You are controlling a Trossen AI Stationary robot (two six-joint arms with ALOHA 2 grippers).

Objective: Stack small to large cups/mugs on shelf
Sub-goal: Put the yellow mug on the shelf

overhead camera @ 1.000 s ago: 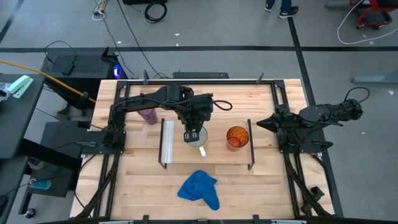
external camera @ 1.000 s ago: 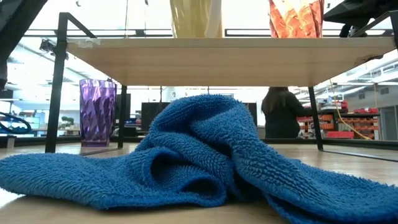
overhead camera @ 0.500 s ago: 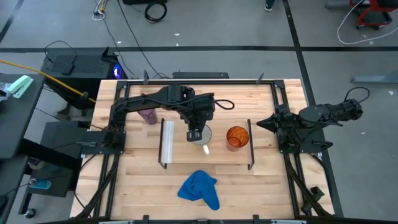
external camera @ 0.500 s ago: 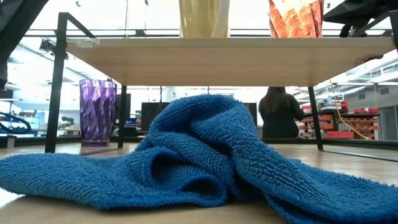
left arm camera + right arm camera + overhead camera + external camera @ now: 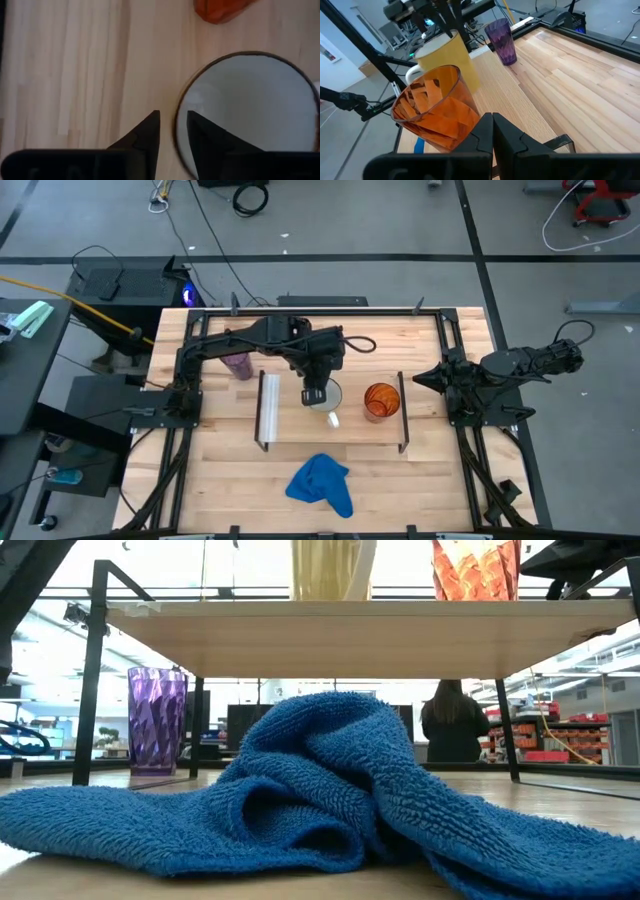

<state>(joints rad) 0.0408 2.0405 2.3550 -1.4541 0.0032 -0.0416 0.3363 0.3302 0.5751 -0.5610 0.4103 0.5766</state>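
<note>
- The left pincer (image 5: pixel 314 394) hangs over the shelf (image 5: pixel 285 425), its fingers straddling the rim of the yellow mug (image 5: pixel 326 395), one inside and one outside, with a small gap showing, so the grip looks released, not clenched.
- The yellow mug stands upright on the shelf, near the middle, just beside the orange cup (image 5: pixel 381 400), also on the shelf.
- The purple cup (image 5: pixel 238 366) stands on the table (image 5: pixel 440 480) to the left of the shelf, well apart from the other two.
- The right pincer (image 5: pixel 492 131) waits clenched and empty at the table's right edge.
- A blue cloth (image 5: pixel 322 484) lies on the table in front of the shelf.
- My read: the mug is being set down; next the left pincer needs to lift clear without tipping it, then go for the purple cup.
</note>
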